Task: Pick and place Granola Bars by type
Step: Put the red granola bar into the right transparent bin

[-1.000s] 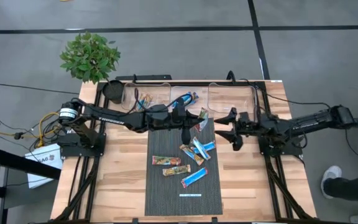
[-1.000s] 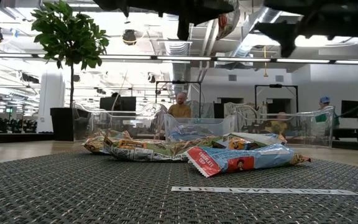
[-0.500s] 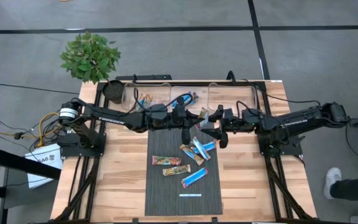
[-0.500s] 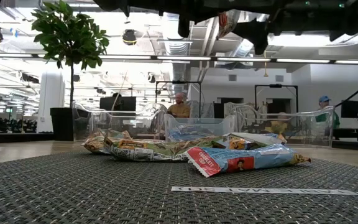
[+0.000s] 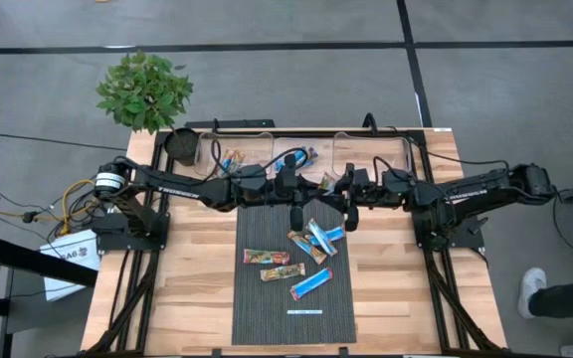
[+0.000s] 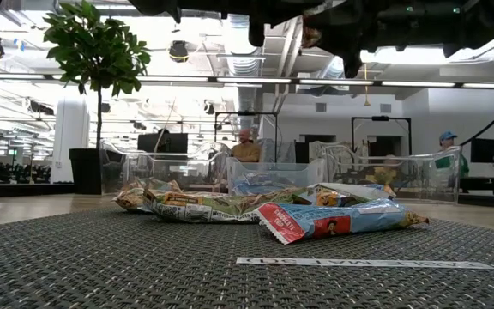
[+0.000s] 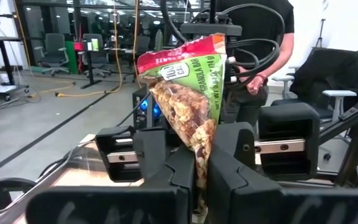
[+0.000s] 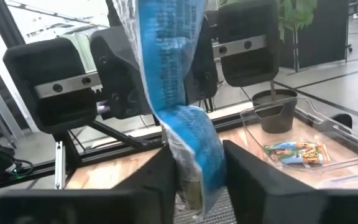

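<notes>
Bar (image 7: 188, 93) pinched by both grippers at once, held in air over back edge of mat (image 5: 267, 308). L gripper (image 7: 201, 171) clamped on one end, R gripper (image 8: 194, 168) narrowed on other. Rest of bars (image 5: 311, 239) lie mid-mat, some in the back bins (image 5: 242, 154).

Wooden table (image 5: 197, 288) under dark mat (image 5: 267, 308)

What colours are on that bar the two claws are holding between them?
The bar has a green and red wrapper with a granola picture; its back is blue. The left wrist view shows it best.
</notes>
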